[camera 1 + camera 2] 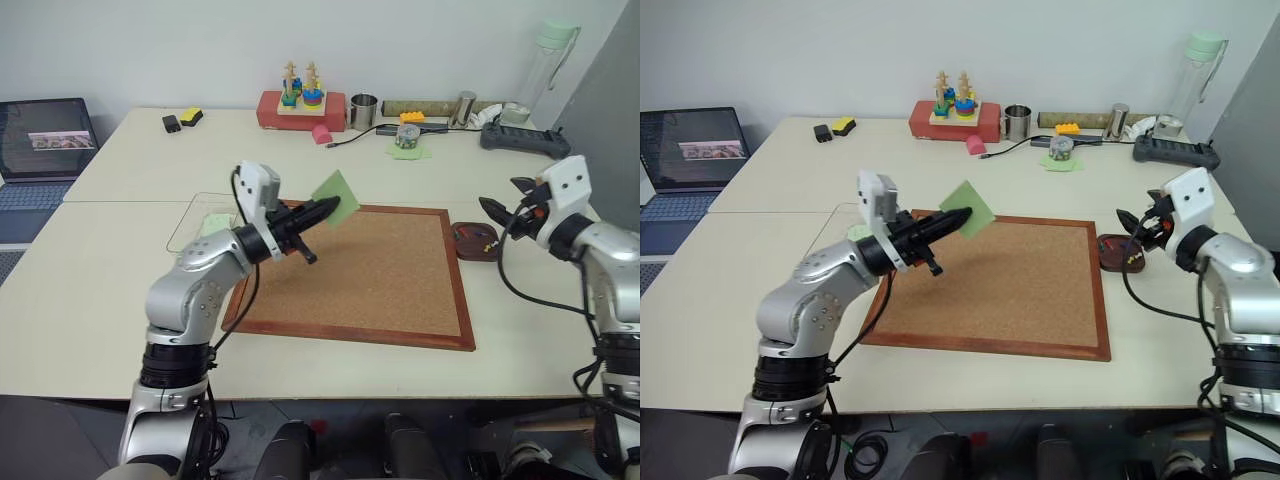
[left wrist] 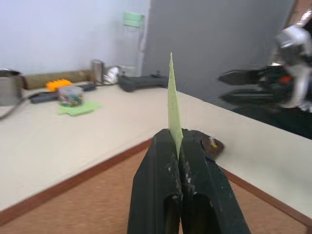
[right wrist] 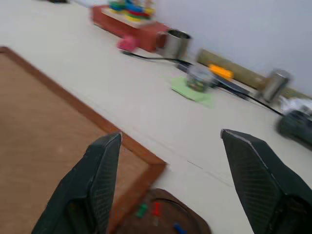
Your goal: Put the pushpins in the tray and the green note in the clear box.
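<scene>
Left claw [image 1: 322,211] pinches the green note [image 1: 337,196] (no writing visible); right claw [image 3: 168,180] is partly open.

1. A large wood-framed corkboard [image 1: 995,285] lies flat on the pale table [image 1: 970,190].
2. The left gripper [image 1: 958,218] hangs above the corkboard's far-left part, its black fingers pressed together on a small pale green paper note [image 1: 970,207], which stands tilted in the air.
3. A transparent shallow plastic box [image 1: 840,225] sits just beside the corkboard's left edge, partly hidden by the left arm.
4. A small dark brown wooden tray [image 1: 1120,250] rests just off the corkboard's far-right corner.
5. The right gripper [image 1: 1130,222] hovers above that tray; its fingers are partly open.
6. An open laptop [image 1: 685,165] stands at the far left.
</scene>
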`<action>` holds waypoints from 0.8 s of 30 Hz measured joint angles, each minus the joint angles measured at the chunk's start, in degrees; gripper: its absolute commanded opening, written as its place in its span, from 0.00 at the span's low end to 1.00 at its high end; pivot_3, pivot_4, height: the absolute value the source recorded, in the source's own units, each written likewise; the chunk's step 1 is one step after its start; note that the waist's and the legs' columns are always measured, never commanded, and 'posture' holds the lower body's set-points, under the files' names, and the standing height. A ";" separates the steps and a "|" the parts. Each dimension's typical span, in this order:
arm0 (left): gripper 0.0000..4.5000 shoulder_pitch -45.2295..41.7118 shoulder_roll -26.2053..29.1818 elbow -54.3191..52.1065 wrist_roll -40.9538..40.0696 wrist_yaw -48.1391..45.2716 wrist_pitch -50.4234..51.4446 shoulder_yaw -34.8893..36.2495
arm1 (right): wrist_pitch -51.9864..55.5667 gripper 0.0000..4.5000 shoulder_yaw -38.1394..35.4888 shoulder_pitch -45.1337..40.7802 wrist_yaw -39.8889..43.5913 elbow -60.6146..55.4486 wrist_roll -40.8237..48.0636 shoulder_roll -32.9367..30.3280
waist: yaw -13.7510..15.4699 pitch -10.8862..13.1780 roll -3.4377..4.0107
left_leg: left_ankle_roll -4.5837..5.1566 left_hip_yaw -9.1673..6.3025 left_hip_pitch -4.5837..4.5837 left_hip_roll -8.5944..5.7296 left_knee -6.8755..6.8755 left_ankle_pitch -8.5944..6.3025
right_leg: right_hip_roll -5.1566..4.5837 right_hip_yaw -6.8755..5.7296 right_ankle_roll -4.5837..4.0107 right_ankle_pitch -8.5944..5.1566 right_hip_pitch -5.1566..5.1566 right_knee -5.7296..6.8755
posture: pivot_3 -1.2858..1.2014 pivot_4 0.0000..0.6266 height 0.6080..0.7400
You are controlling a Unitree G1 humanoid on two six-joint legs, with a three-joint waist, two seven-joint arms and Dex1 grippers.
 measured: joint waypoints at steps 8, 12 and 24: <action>0.00 1.35 7.07 -0.59 3.44 7.85 0.12 6.29 | 9.38 0.76 8.39 -5.36 12.38 -11.77 8.80 -3.07 | 0.08 0.02 -0.01 | 0.00 -0.08 -0.01 0.07 0.02 0.00 | -0.02 -0.02 0.03 -0.02 -0.02 0.00 | 0.52 0.24 1.00; 0.00 1.55 10.06 3.29 6.95 11.57 -0.37 8.47 | 13.64 0.76 11.42 -10.19 13.47 -11.67 10.74 -1.57 | 0.28 0.03 -0.03 | 0.00 -0.15 -0.05 0.06 0.00 0.00 | -0.04 -0.05 0.02 -0.01 -0.02 -0.07 | 0.52 0.24 1.00; 0.11 1.09 10.26 15.48 16.64 18.87 -4.06 7.93 | 15.56 0.76 13.78 -11.89 15.03 -11.57 11.79 -0.16 | 0.59 0.04 -0.04 | -0.02 -0.31 -0.17 0.05 -0.11 -0.01 | -0.09 -0.05 -0.07 0.27 -0.02 -0.54 | 0.52 0.24 1.00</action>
